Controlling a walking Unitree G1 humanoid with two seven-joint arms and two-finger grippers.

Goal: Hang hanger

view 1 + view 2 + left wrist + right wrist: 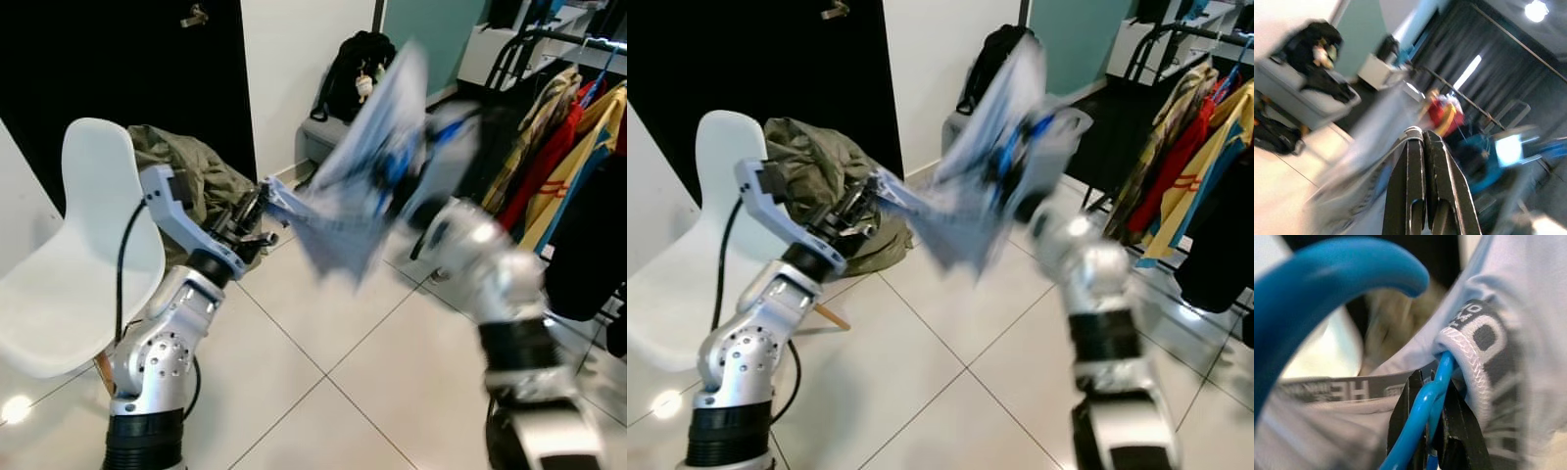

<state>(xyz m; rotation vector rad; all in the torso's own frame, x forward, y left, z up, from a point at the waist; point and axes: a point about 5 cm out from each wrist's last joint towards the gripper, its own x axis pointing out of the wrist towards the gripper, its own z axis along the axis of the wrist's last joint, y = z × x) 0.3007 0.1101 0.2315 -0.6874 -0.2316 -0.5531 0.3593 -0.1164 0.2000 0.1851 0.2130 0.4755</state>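
A pale blue shirt (362,186) on a blue hanger (1415,416) is held up between my two arms, blurred by motion. My right gripper (1432,396) is shut on the hanger's blue wire just under the hook (1327,279), at the shirt's collar (1469,362). My left gripper (257,211) is shut on the shirt's edge (1413,132) at the lower left. A clothes rail (578,39) with hung garments (558,147) stands at the far right.
A white chair (73,255) stands close on my left, with an olive garment heap (191,171) behind it. A black backpack (353,69) rests on a grey bench against the far wall. Tiled floor (333,372) lies ahead.
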